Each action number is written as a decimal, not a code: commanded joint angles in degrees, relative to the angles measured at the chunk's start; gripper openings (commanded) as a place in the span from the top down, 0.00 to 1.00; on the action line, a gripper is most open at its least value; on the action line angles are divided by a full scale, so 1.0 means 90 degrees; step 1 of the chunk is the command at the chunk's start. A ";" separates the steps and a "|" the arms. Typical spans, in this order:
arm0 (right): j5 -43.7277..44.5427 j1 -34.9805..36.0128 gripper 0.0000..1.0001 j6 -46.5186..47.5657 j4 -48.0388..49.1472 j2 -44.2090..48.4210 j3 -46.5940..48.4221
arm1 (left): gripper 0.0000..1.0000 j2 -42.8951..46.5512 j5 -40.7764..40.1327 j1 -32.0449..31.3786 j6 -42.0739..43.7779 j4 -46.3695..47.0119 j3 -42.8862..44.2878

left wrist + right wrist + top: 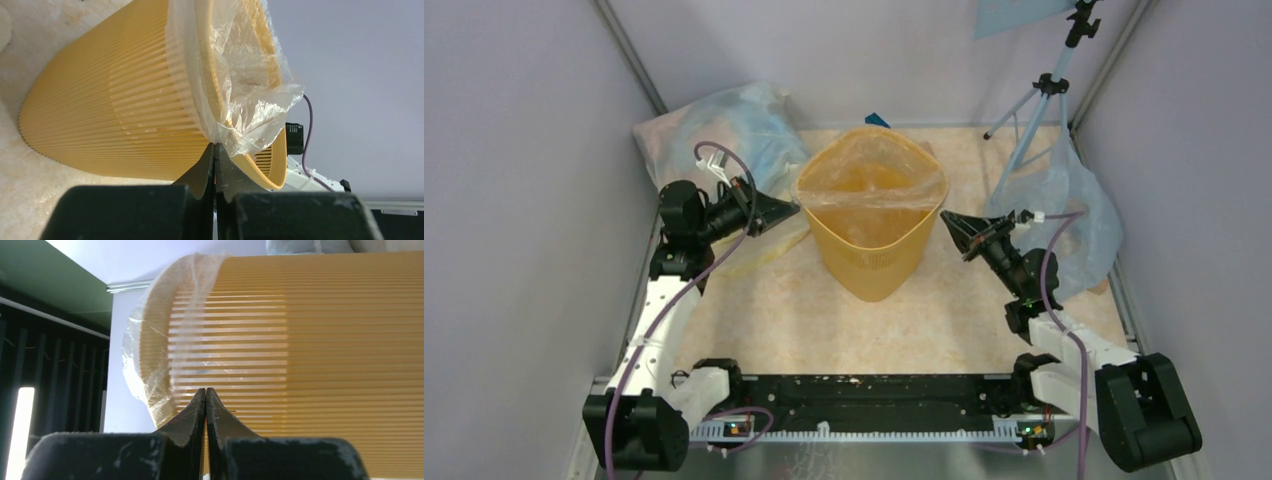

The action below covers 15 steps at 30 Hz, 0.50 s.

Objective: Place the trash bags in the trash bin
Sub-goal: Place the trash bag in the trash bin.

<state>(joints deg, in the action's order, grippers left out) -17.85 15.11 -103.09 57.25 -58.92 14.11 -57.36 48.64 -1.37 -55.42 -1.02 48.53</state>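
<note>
The yellow trash bin (871, 250) stands upright mid-table. A clear trash bag (874, 175) lines it, its film folded out over the rim. My left gripper (796, 210) is at the bin's left rim. In the left wrist view its jaws (215, 145) are shut on a bunched fold of the trash bag (250, 75) beside the bin's ribbed wall (110, 100). My right gripper (944, 216) is at the right rim. In the right wrist view its jaws (205, 389) are shut against the bin wall (325, 340), just beside the bag's folded-over edge (150, 340), with no film seen between them.
A big bluish plastic sack (724, 125) lies at the back left and another (1074, 210) at the right, by a tripod stand (1044, 100). A pale flat sheet (764, 250) lies on the table under the left gripper. Grey walls close in both sides.
</note>
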 commanded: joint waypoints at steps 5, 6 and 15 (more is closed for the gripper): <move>-0.0198 -0.0171 1.00 0.0557 -0.0731 0.0420 0.0098 | 1.00 0.0205 0.0554 0.0043 0.0215 -0.0215 0.0144; -0.0216 -0.0190 1.00 0.0593 -0.0748 0.0431 0.0119 | 1.00 0.0194 0.0587 0.0044 0.0190 -0.0181 0.0144; -0.0582 -0.0266 0.59 0.2094 -0.2046 0.1034 0.1007 | 1.00 0.0242 0.0577 0.0046 0.0231 -0.0134 0.0105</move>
<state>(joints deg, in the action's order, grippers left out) -19.81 13.21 -96.38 48.34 -53.58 14.06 -56.75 52.88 -1.17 -54.48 -3.60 48.53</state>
